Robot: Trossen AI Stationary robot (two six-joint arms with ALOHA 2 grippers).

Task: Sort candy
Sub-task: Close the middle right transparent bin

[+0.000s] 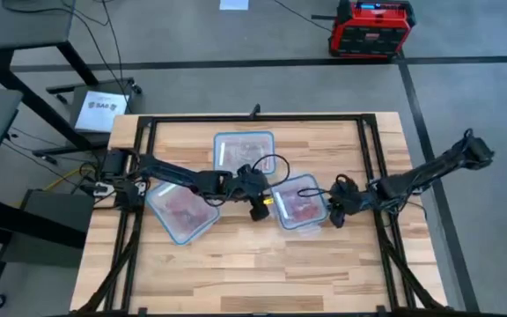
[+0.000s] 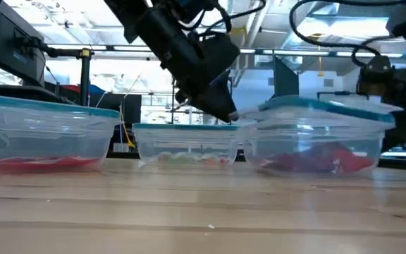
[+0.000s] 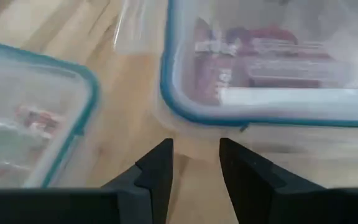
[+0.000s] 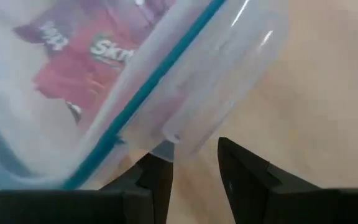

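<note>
- The candy (image 1: 299,208), red packets, lies inside a lidded clear container (image 1: 282,190) at the middle of the table (image 1: 236,273); more sits in two other containers, one toward the left edge (image 1: 202,226), one toward the far edge (image 1: 244,137).
- My left gripper (image 3: 195,163) is narrowly parted, empty, at the lidded container's left rim.
- My right gripper (image 4: 194,171), also narrowly parted, meets its right corner.
- I judge both should pinch the lid's lip evenly, so the box does not slide.
</note>
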